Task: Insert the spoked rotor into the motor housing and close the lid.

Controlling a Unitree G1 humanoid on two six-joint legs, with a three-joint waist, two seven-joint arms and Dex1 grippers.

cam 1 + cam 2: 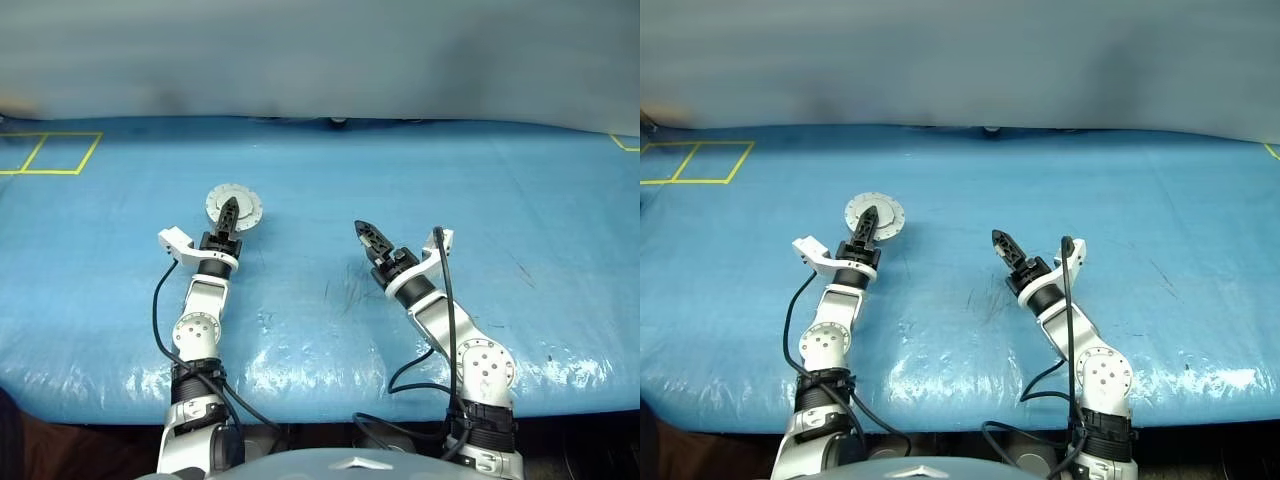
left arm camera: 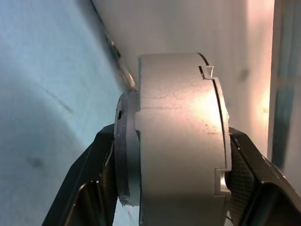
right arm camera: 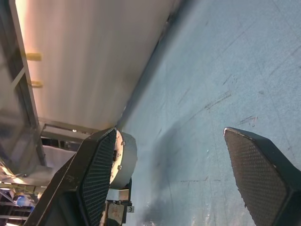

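1. Right gripper (image 1: 368, 238): hovers above the blue table cover (image 1: 520, 200), well apart from the work, pointing forward and toward the left arm. Its wrist view shows the two pads spread wide with nothing between them; it is released and empty.

2. Left gripper (image 1: 229, 212): clenched on the closed motor assembly. In its wrist view both fingers press the opposite faces of the grey motor housing (image 2: 181, 141), with the lid (image 2: 123, 155) seated flat against one side. In the head views the unit reads as a round silver disc (image 1: 234, 206), seemingly held flat just over the cover.

3. Risk, slip: the fingers bear on smooth flat metal. My judgement is that a quick swing or a loosening could let the unit slide out and fall to the cover.

4. Risk, lid: if the lid is only pushed shut, a knock on setting down could spring it open.

5. Risk, drop: released flat, the round unit would likely drop onto its broad face.

6. Hidden: the spoked rotor cannot be checked; it is presumably inside the closed casing. The copper windings are likewise covered. Whether the lid has latched fully cannot be told, though a thin seam and notch show on the rim.

7. Far: the cover's far edge meets a blurred grey wall; yellow tape squares (image 1: 50, 152) lie at the far left.
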